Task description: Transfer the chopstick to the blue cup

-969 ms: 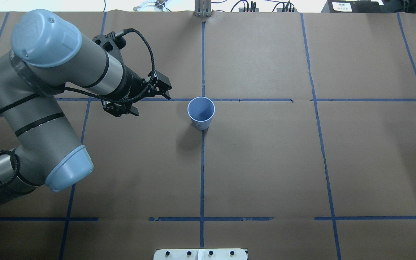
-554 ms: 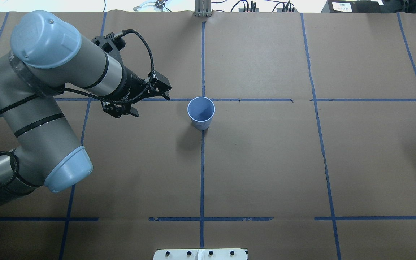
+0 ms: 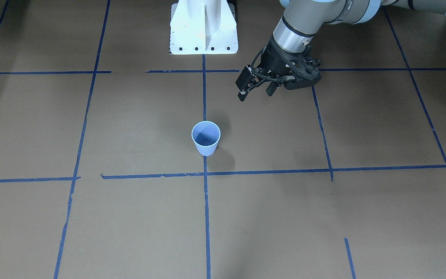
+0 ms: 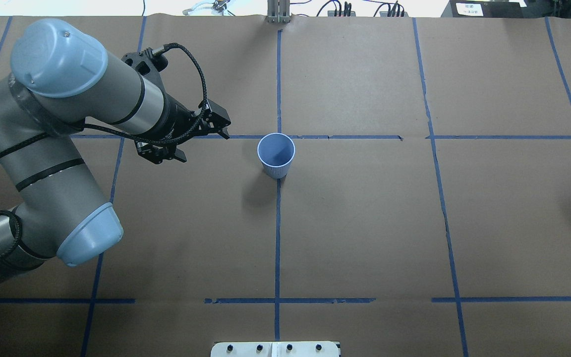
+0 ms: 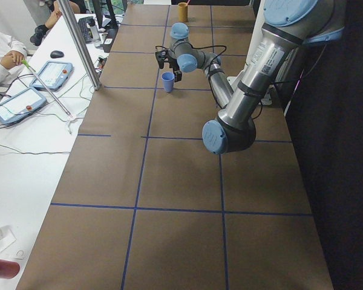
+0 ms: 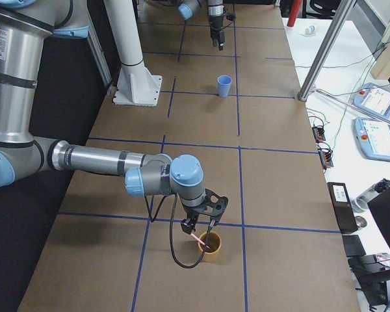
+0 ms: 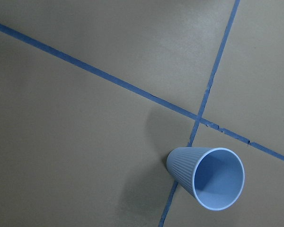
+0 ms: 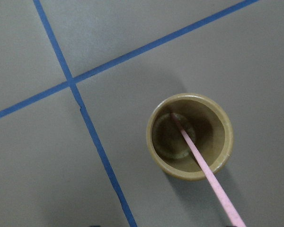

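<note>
Two fingers of the left gripper (image 4: pixel 205 147) stand apart, with the upright blue cup (image 4: pixel 276 154) near, beyond their tips across open brown paper (image 4: pixel 365 223), its rim clear all around. The pink chopstick (image 8: pixel 199 156) leans on the rim of the tan cup (image 8: pixel 190 137) under the right gripper (image 6: pixel 199 227); I cannot tell how its fingers stand.
</note>
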`<state>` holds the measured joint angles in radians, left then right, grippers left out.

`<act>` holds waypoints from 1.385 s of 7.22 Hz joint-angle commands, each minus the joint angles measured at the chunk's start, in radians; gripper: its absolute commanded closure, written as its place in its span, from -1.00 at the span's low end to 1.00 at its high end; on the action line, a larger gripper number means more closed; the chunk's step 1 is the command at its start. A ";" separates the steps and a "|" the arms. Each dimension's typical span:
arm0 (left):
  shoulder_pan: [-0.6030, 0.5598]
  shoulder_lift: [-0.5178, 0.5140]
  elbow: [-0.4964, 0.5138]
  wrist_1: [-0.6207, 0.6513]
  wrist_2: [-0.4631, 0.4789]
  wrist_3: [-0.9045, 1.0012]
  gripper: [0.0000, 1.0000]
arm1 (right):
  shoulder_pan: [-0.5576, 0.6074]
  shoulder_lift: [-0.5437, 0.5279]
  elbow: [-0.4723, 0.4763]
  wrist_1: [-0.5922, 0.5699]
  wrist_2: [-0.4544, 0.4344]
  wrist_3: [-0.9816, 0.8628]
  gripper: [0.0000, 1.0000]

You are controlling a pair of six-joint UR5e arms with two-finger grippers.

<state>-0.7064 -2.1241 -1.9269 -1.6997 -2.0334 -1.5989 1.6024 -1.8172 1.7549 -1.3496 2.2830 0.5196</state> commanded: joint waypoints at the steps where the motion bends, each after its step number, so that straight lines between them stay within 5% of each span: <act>1: 0.001 0.006 0.000 -0.002 0.001 0.001 -1.00 | 0.008 0.047 -0.020 0.000 -0.017 -0.012 -0.83; 5: 0.001 0.004 -0.001 -0.003 0.001 0.001 -1.00 | 0.008 -0.002 -0.072 0.003 -0.042 -0.121 -0.77; 7: 0.002 0.006 -0.001 -0.003 0.001 0.001 -1.00 | 0.008 0.004 -0.089 -0.003 -0.045 -0.119 0.02; 8: 0.002 0.006 -0.001 -0.003 0.002 0.001 -1.00 | 0.008 0.009 -0.112 0.001 -0.042 -0.119 0.13; 10: 0.002 0.012 -0.001 -0.005 0.002 0.002 -1.00 | 0.008 0.009 -0.115 0.001 -0.039 -0.121 0.96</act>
<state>-0.7042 -2.1142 -1.9282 -1.7031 -2.0312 -1.5974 1.6107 -1.8087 1.6441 -1.3487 2.2416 0.4000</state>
